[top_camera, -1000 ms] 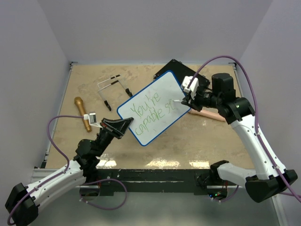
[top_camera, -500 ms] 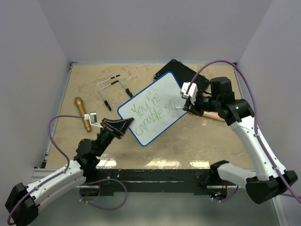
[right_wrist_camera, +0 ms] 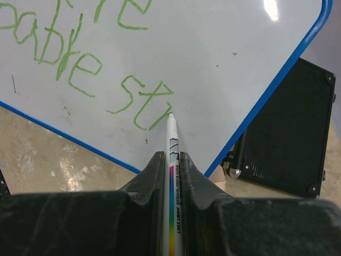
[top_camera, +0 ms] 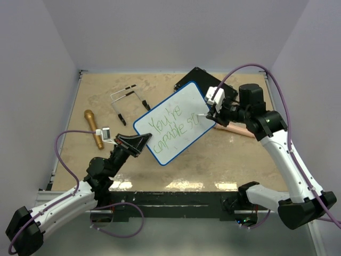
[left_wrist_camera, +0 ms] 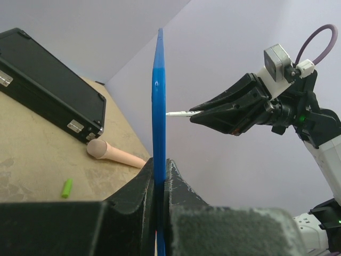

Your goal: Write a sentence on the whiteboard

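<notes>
The whiteboard is held tilted above the table, and my left gripper is shut on the middle of its short lower left edge. From the left wrist it shows edge-on as a blue rim clamped between the fingers of that gripper. The sentence in green reads roughly "You're capable st" over two lines. My right gripper is shut on a white marker. The marker's tip touches the whiteboard just right of the last green strokes.
A black case lies flat behind the board. A peach cylinder lies beside it under the right arm. A gold microphone-like object and a wire stand sit at the left. A small green cap lies on the table.
The right gripper with the marker dipped toward the board's lower edge and came back up, at the end of the second line. The left arm and the board stayed put.
</notes>
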